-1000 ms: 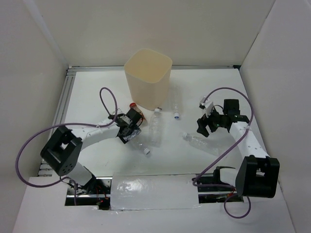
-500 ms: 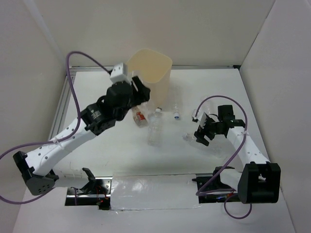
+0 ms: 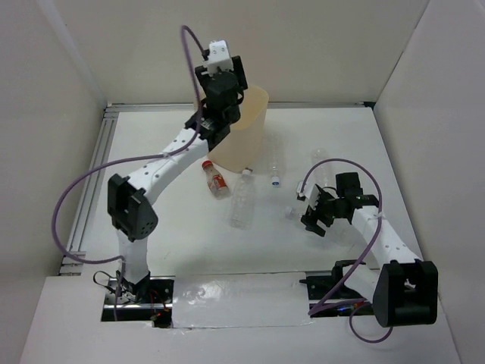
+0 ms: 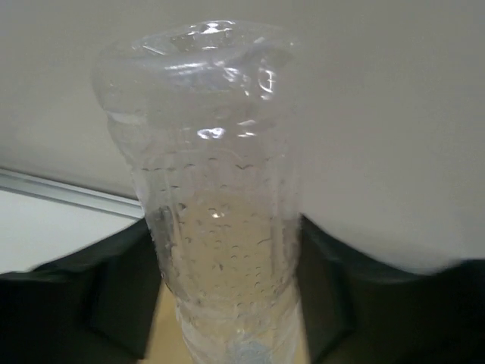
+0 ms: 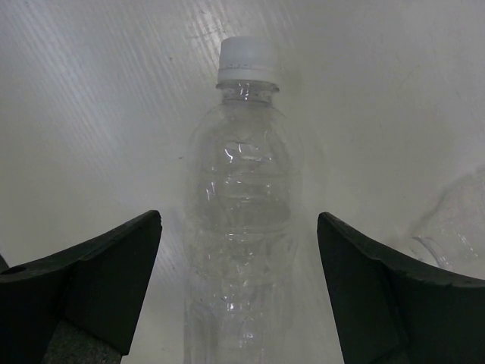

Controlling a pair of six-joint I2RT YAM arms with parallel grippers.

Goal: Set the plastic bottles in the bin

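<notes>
My left gripper (image 3: pixel 222 85) is raised over the cream bin (image 3: pixel 248 130), shut on a clear plastic bottle (image 4: pixel 216 189). The bottle's base points towards the wrist camera, and a dark finger (image 4: pixel 114 296) presses on each side of it. My right gripper (image 3: pixel 309 215) is low over the table and open. Its jaws stand on either side of a clear white-capped bottle (image 5: pixel 241 205) that lies flat, without touching it. A red-capped bottle (image 3: pixel 214 179), a larger clear bottle (image 3: pixel 242 202) and a small blue-capped one (image 3: pixel 274 173) lie in front of the bin.
Another clear bottle (image 5: pixel 455 227) shows at the right edge of the right wrist view. White walls enclose the table on three sides. An aluminium rail (image 3: pixel 95 171) runs along the left edge. The left arm's purple cable (image 3: pixel 83 189) loops over the left side.
The left arm has lifted from the table with the bottle and swung up over the bin. The right gripper has moved down and left to straddle the white-capped bottle.
</notes>
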